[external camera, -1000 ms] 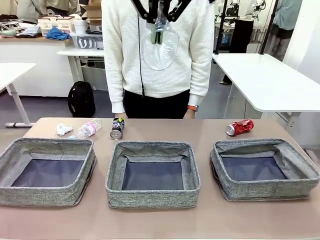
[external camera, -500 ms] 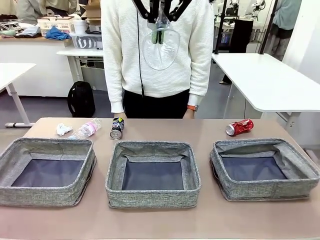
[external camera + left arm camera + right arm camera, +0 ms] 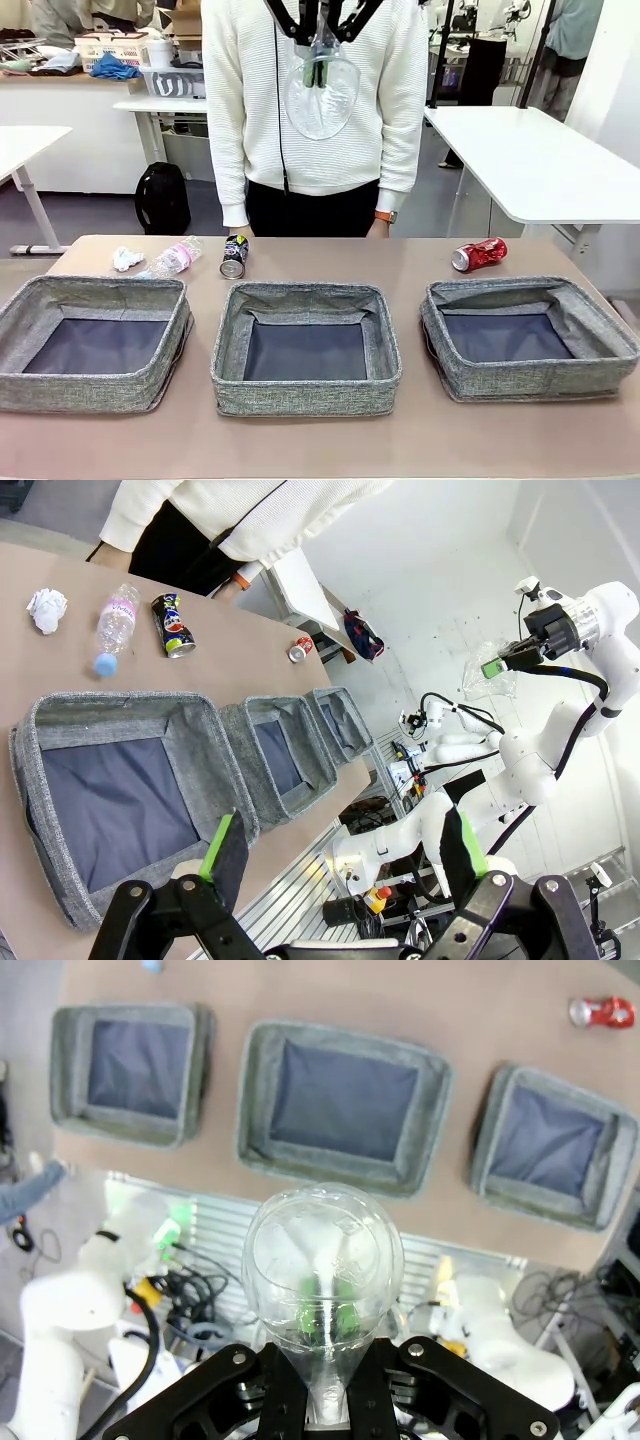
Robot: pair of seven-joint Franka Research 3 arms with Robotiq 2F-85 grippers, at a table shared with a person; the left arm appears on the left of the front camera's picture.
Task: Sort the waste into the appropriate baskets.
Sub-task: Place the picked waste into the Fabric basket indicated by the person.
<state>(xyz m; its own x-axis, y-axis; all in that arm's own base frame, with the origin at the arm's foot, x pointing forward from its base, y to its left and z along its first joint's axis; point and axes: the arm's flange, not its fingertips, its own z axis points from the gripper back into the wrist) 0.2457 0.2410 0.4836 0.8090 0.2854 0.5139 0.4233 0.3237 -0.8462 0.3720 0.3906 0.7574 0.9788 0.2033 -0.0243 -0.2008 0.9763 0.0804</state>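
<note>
The right arm's fingers (image 3: pixel 318 68) are closed on a clear plastic cup, holding it high above the worktop (image 3: pixel 420 440), in front of the chest of the person standing at the far side. The cup's long axis runs straight on from the fingers, so it hangs plumb and well clear of everything below. From left to right it lines up most nearly with the middle basket (image 3: pixel 305 395), with the left basket (image 3: pixel 90 392) and the right basket (image 3: pixel 530 378) off to either side. In the right wrist view the three baskets lie spread out beyond the cup, the middle one closest to its line. The coming move probably calls for a descent, plus a sideways shift if another bin is meant. The left arm's fingers (image 3: pixel 225 845) stand open and empty above the near side of the left basket. That puts this arm closer to the litter lying along the far left edge: the paper wad (image 3: pixel 127 258), the blue-capped bottle (image 3: pixel 172 258) and the black can (image 3: pixel 235 255). The red can (image 3: pixel 479 254) lies far right, just behind the right basket.
</note>
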